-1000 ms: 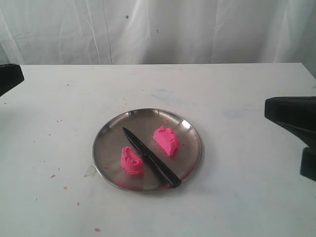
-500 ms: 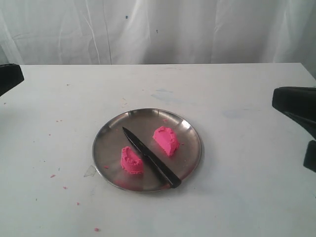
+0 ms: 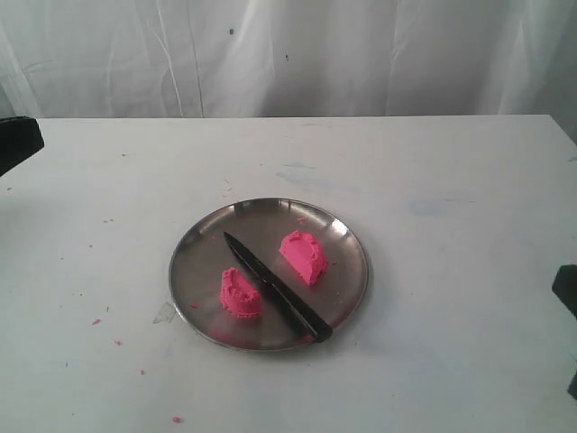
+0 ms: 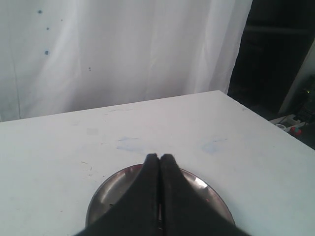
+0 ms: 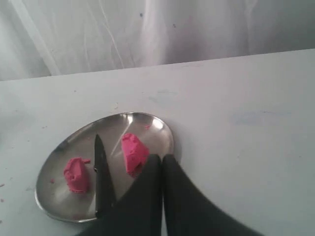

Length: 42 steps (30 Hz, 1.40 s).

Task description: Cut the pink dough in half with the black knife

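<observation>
- Now we see two pink dough halves (image 3: 270,273) on a steel plate (image 3: 206,242), black knife (image 3: 276,287) lying between them.
- Left gripper (image 4: 159,160) and right gripper (image 5: 162,161) both clenched, empty.

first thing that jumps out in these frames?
Two bright pink dough halves sit apart on a steel plate at mid-table. The black knife lies diagonally between them, held by nothing. Both grippers, left and right, are shut and away from the plate.
</observation>
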{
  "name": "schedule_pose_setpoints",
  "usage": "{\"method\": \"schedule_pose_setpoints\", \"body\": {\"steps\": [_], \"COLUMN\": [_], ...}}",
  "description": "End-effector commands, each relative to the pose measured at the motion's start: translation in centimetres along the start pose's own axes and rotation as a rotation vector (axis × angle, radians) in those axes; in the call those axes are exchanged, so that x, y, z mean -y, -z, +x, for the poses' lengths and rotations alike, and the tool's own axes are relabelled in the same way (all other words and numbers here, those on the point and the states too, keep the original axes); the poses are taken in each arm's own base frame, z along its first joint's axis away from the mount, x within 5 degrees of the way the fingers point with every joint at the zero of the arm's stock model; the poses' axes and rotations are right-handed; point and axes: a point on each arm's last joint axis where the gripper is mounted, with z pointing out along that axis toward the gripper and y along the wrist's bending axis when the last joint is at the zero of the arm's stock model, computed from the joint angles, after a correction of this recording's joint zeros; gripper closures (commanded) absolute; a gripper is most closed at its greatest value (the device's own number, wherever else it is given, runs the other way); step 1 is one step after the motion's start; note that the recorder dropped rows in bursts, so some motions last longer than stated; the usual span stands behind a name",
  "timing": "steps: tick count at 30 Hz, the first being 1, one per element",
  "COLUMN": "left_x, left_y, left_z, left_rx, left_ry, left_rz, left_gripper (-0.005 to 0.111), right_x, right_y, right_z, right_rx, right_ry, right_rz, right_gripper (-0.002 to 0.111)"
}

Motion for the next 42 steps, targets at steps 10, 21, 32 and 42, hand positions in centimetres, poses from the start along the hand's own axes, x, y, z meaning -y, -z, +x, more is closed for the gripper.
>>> {"method": "schedule_pose_setpoints", "body": {"steps": [10,21,32,42], "left_x": [0.2,0.2,0.2,0.2], "left_y": [0.1,0.1,0.1,0.1], "left_z": [-0.1,-0.1,-0.1,-0.1], "left_rx": [0.011,0.011,0.011,0.011], "left_ry": [0.005,0.005,0.005,0.005], "left_rz": [0.014,0.014,0.014,0.014], "left_gripper": [0.107,0.107,0.107,0.107], "right_x": [1.7,1.7,1.9,1.9], "right_y": [0.9,1.5,1.6,1.6], "right_z": [4.4,4.2,4.2,4.2], "right_rx": [0.072,0.130,0.137,0.137], "right_ry": [-0.003,0.057,0.051,0.051], "right_rz": [0.093,0.100,0.126,0.126], "right_gripper": [0.108,0.108,0.108,0.108]}}
